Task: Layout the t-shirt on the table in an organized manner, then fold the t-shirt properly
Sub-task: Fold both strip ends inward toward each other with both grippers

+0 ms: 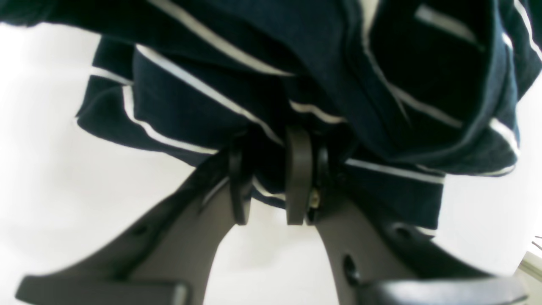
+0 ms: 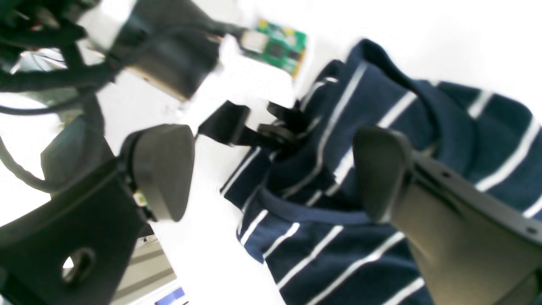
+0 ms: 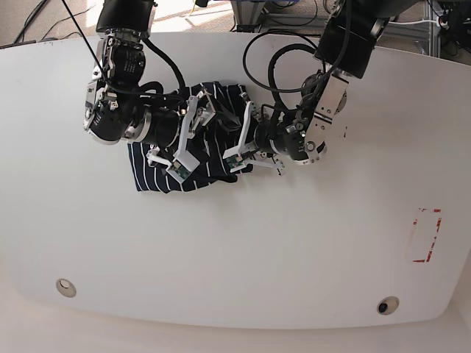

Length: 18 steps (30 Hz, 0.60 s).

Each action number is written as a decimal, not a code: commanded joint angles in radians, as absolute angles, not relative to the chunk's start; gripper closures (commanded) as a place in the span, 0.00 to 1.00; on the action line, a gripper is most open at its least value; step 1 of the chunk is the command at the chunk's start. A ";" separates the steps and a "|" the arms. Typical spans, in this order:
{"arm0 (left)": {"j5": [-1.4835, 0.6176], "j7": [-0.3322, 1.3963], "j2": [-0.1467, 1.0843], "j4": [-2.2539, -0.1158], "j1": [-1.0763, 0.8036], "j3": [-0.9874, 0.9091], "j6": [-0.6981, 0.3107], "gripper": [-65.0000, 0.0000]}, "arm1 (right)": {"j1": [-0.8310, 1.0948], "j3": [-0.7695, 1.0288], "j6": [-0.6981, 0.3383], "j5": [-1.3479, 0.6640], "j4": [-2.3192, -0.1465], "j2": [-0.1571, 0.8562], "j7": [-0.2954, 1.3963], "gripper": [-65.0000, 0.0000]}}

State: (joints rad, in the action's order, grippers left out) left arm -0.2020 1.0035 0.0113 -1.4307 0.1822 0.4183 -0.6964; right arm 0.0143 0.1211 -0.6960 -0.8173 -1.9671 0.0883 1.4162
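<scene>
t-shirt (image 3: pixel 193 158): I see it bunched in a dark striped heap, not laid out; sits on the table's far half, well away from the red rectangle mark (image 3: pixel 425 235) and on the opposite side of the table from it.
t-shirt detail: in the right wrist view a rounded hem or neckline edge runs across the folds; layers overlap, can't tell which part is which.
left gripper (image 1: pixel 271 186): I read it as pinching a fold of the t-shirt; cloth is bunched between the two dark pads (image 1: pixel 298 173), jaws nearly together.
right gripper (image 2: pixel 275 169): jaws spread wide, nothing held; one fingertip is over the t-shirt, the other over bare table beside it.
arms: both reach in over the t-shirt from the far edge, wrists close together above it.
table (image 3: pixel 243 272): white, rounded corners; two small round fittings (image 3: pixel 65 287) near the front edge.
</scene>
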 commanded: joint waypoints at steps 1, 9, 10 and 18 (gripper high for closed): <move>-0.197 1.015 0.008 -1.483 0.199 0.384 -0.698 0.83 | -0.016 0.154 -0.698 -0.834 -1.986 0.110 1.396 0.13; -0.200 1.093 0.015 -1.626 0.225 0.294 -0.698 0.82 | -0.024 0.211 -0.698 -0.832 -1.983 0.168 1.396 0.13; -0.200 1.102 0.015 -1.639 0.228 0.288 -0.698 0.82 | -0.024 0.217 -0.698 -0.832 -1.983 0.173 1.396 0.13; -0.200 1.141 0.035 -1.771 0.234 0.185 -0.698 0.82 | -0.024 0.277 -0.698 -0.831 -1.982 0.229 1.383 0.13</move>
State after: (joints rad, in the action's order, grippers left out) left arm -0.1917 1.1515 0.0235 -1.7206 0.2138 0.2108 -0.6971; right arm -0.0078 0.2691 -0.6960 -0.8112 -1.9671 0.2169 1.4151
